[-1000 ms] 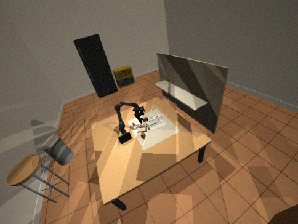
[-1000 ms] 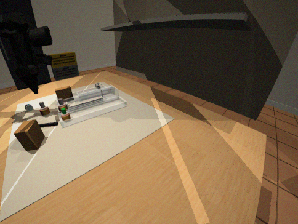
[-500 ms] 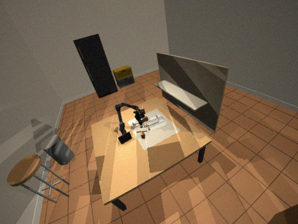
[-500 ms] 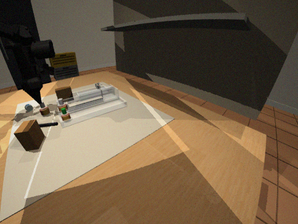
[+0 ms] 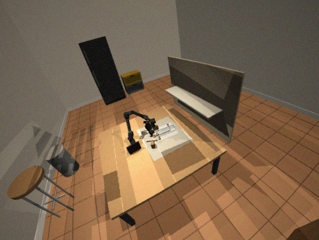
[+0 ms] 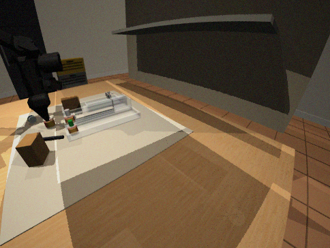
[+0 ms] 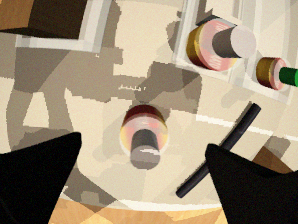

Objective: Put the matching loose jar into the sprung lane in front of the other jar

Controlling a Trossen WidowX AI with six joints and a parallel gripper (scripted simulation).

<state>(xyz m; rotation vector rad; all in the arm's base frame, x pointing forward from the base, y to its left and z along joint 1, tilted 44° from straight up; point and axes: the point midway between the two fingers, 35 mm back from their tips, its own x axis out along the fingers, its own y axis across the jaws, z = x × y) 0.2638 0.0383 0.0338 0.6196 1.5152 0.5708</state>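
Note:
A loose amber jar with a grey lid (image 7: 141, 129) (image 6: 50, 122) stands upright on the pale mat (image 6: 112, 143), just in front of the white lane rack (image 6: 112, 114). A matching grey-lidded jar (image 7: 220, 44) (image 6: 67, 116) stands at the front of one lane. A smaller jar with a green lid (image 7: 276, 72) (image 6: 71, 127) stands at the front of the lane beside it. My gripper (image 7: 145, 145) (image 6: 42, 114) (image 5: 151, 131) is open, right above the loose jar, with one finger on each side of it and nothing held.
A thin black stick (image 6: 52, 137) lies on the mat near the jar. A brown cube (image 6: 32, 149) stands in front of it. A darker brown block (image 6: 71, 102) stands by the rack. A small grey-blue object (image 6: 31, 118) lies to the left.

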